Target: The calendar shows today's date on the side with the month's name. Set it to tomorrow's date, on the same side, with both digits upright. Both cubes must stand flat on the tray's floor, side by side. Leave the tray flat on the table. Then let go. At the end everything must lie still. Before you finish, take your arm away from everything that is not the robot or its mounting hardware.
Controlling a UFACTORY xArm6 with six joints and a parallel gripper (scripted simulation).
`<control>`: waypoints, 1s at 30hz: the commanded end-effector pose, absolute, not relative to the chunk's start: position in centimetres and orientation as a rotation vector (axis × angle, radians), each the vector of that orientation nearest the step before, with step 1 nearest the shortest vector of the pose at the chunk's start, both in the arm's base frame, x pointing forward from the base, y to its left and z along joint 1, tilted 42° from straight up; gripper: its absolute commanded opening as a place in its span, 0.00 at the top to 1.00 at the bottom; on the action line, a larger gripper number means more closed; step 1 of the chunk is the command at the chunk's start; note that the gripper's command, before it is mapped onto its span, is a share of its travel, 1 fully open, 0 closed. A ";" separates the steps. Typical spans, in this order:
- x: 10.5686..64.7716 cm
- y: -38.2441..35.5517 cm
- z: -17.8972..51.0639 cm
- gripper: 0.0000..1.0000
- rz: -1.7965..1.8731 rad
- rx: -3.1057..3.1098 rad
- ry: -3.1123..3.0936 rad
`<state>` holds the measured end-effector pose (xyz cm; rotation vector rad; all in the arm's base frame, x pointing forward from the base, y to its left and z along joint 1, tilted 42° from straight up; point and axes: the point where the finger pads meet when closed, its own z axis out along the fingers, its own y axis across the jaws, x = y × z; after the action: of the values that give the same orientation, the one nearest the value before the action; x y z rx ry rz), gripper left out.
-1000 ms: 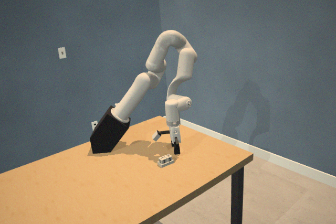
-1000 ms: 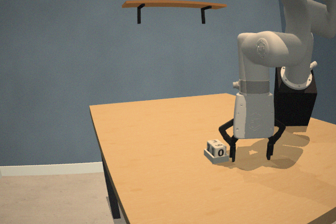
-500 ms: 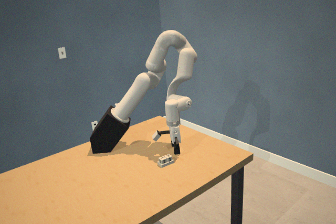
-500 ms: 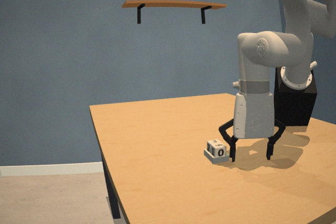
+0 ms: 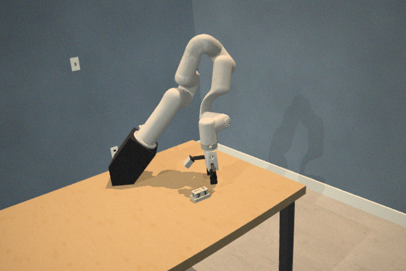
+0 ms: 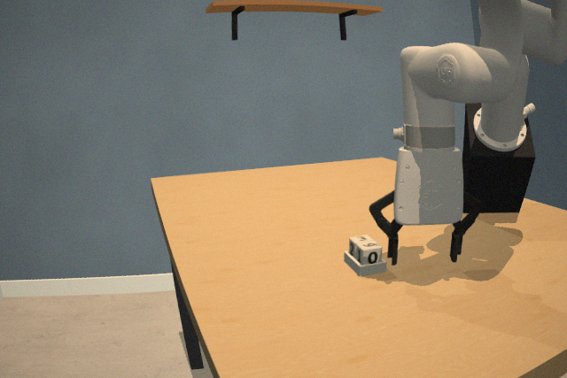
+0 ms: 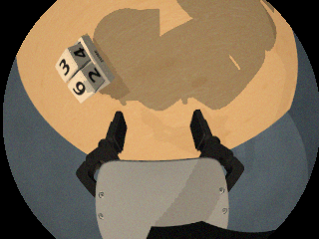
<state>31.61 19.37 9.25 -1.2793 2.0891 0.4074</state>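
The calendar is a small grey tray [image 5: 200,197] holding two white digit cubes side by side on the wooden table. In the top view the cubes [image 5: 200,191] show a 2 and a 1 on the near side. In the exterior view the tray [image 6: 365,266] shows a cube face with 0 [image 6: 369,255]. In the wrist view the cubes [image 7: 82,70] lie at the upper left, with 3, 4, 6 and 2 visible. My gripper [image 6: 422,256] is open and empty. It hangs just above the table, beside the tray and apart from it. It also shows in the wrist view [image 7: 159,126].
The arm's black base block [image 5: 130,160] stands at the back of the table. The table's edge [image 5: 248,225] runs well away from the tray. A wooden shelf [image 6: 292,6] hangs on the far wall.
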 end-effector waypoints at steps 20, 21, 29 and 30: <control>31.5 17.9 11.5 0.00 0.501 -1.065 2.233; 32.3 17.9 11.8 0.00 0.501 -1.065 2.233; 33.5 17.8 12.4 0.00 0.518 -1.021 2.259; 33.6 17.8 12.4 0.00 0.530 -0.990 2.277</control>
<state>33.14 17.73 12.22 -1.0547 2.2300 0.4979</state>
